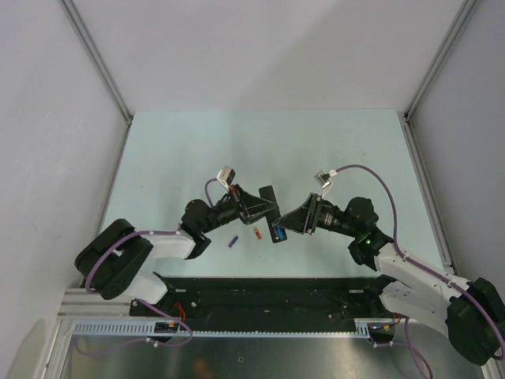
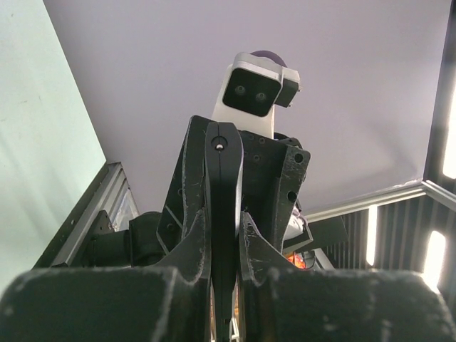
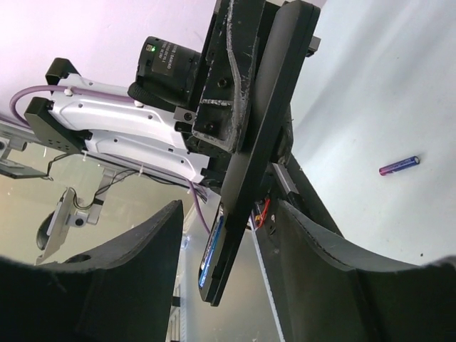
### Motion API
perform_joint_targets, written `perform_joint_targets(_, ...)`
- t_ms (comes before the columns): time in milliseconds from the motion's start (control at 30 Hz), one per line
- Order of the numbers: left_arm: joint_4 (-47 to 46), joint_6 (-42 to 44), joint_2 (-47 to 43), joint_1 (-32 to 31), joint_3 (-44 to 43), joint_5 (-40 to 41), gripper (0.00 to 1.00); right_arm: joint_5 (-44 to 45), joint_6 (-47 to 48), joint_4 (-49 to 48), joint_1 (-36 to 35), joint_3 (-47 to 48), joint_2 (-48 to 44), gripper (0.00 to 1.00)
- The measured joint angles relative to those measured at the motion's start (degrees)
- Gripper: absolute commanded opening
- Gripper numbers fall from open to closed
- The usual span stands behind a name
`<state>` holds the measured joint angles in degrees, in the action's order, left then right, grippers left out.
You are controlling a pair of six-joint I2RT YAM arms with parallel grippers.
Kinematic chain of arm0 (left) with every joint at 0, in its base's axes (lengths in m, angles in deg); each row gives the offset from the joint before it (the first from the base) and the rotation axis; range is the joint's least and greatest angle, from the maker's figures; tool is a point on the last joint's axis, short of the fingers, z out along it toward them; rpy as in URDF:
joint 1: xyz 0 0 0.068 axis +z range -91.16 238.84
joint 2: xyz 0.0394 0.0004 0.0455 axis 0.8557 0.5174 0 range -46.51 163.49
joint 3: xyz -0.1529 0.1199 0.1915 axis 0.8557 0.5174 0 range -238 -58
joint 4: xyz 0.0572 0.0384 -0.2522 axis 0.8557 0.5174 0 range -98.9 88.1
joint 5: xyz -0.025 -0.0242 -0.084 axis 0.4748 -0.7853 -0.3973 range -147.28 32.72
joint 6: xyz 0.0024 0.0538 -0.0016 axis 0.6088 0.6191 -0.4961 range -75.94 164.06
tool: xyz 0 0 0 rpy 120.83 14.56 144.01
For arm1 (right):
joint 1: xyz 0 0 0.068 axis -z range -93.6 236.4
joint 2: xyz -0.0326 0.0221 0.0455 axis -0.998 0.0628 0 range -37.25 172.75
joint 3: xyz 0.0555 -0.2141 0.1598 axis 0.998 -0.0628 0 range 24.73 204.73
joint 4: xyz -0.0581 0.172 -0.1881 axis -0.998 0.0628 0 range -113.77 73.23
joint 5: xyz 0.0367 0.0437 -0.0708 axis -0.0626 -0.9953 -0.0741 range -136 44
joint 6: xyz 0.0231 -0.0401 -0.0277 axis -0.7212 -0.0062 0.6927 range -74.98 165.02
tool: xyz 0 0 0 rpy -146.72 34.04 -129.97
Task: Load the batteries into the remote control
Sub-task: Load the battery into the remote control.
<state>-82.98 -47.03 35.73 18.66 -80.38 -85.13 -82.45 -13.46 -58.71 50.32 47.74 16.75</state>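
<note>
From above, the remote (image 1: 269,197) is seen clamped in the left claw (image 1: 264,212). The right claw (image 1: 289,224) is just beside it. A purple battery (image 1: 233,242) and a red battery (image 1: 256,232) lie near the left claw. In the left wrist view the remote is pinched edge-on. In the right wrist view the right claw's fingers (image 3: 142,271) stand apart around the remote. The remote is judged stiff, light and smooth; the batteries may roll, so each is best taken across its middle.
</note>
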Motion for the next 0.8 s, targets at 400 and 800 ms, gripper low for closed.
perform_joint_targets(400, 0.48, 0.22, 0.02, 0.00, 0.31, -0.83, 0.00, -1.11, 2.32, 6.51, 0.04, 0.42, -0.98, 0.31)
perform_joint_targets(800, 0.57, 0.61, 0.02, 0.04, 1.11, -0.87, 0.00, -1.55, 1.95, 8.44, 0.37, 0.94, -0.94, 0.70)
